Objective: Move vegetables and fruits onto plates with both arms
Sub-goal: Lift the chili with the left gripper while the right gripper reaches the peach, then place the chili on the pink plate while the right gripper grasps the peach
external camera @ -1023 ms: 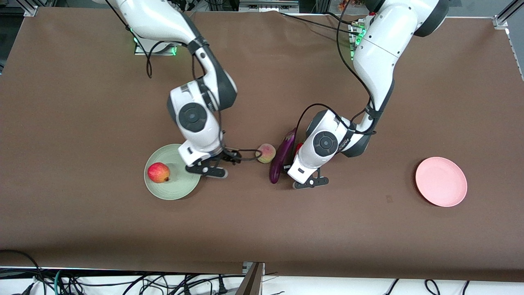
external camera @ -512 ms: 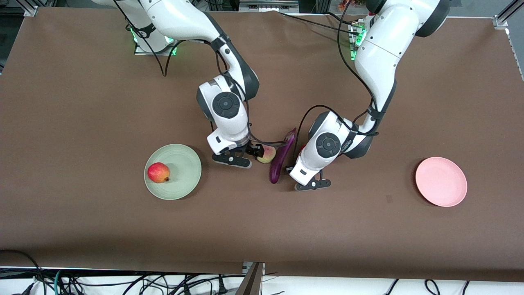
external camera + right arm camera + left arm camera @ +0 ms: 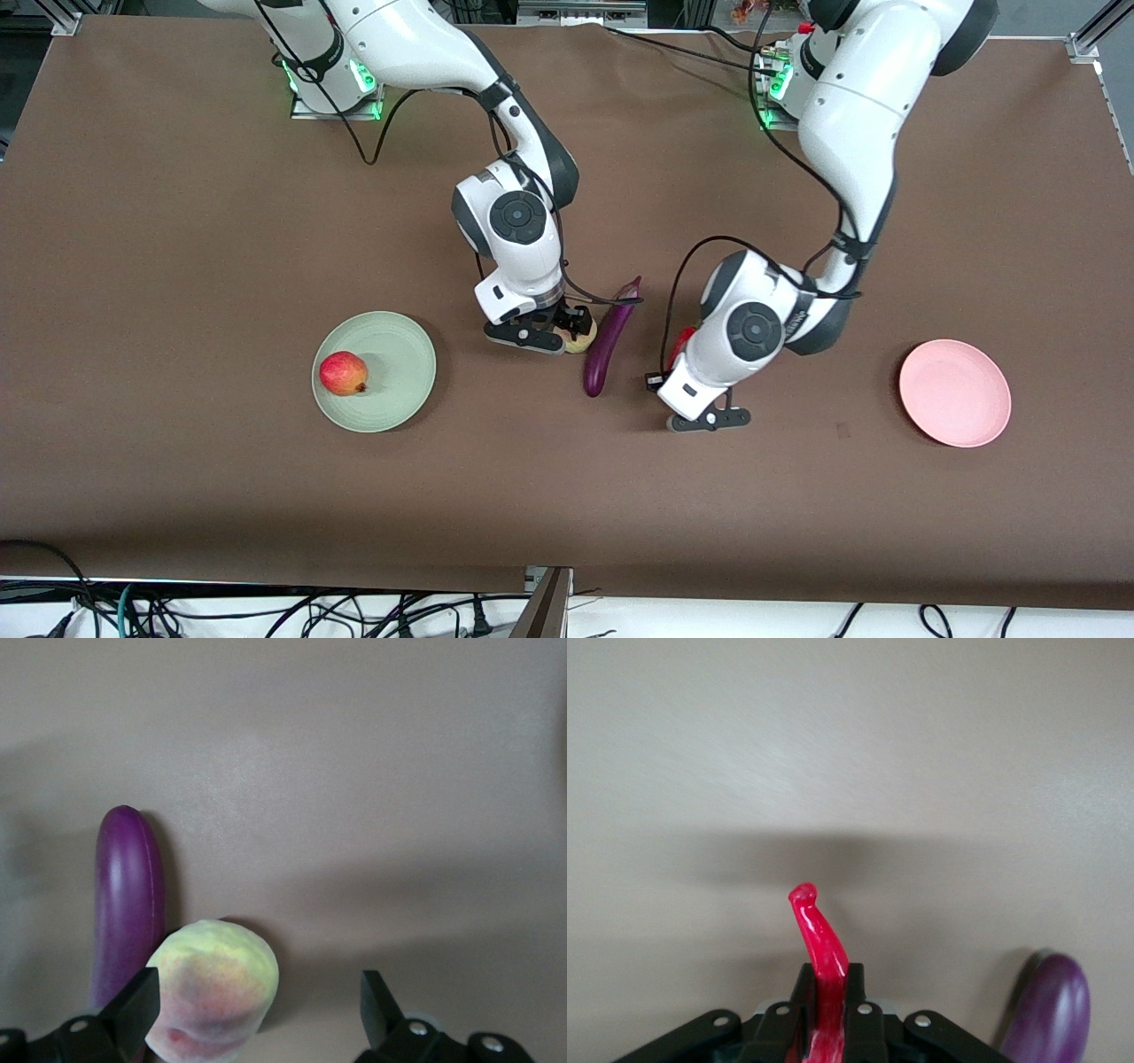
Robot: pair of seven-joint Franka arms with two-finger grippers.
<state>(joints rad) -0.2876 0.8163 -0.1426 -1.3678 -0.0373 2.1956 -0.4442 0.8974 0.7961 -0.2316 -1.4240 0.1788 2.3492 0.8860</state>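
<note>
Two plates wait at the table's ends: the mint plate [image 3: 403,341] already holds the red fruit [image 3: 343,373], the pink plate [image 3: 955,392] is bare. Mid-table beside the eggplant [image 3: 607,349], the left gripper [image 3: 828,1028], clamped on the chili [image 3: 819,937], likely carries it next to the pink plate. The right gripper [image 3: 257,1010] straddles the peach [image 3: 213,987] with jaws wide, probably needing to close before lifting.

Left arm bent low from its base, wrist tipped down, left claw [image 3: 826,1028] clamped on red chili pepper [image 3: 819,943], raised over worktop [image 3: 177,221]. Right arm reaches toward worktop middle, right claw [image 3: 257,1014] down, fingers spread wide around peach [image 3: 213,988].
</note>
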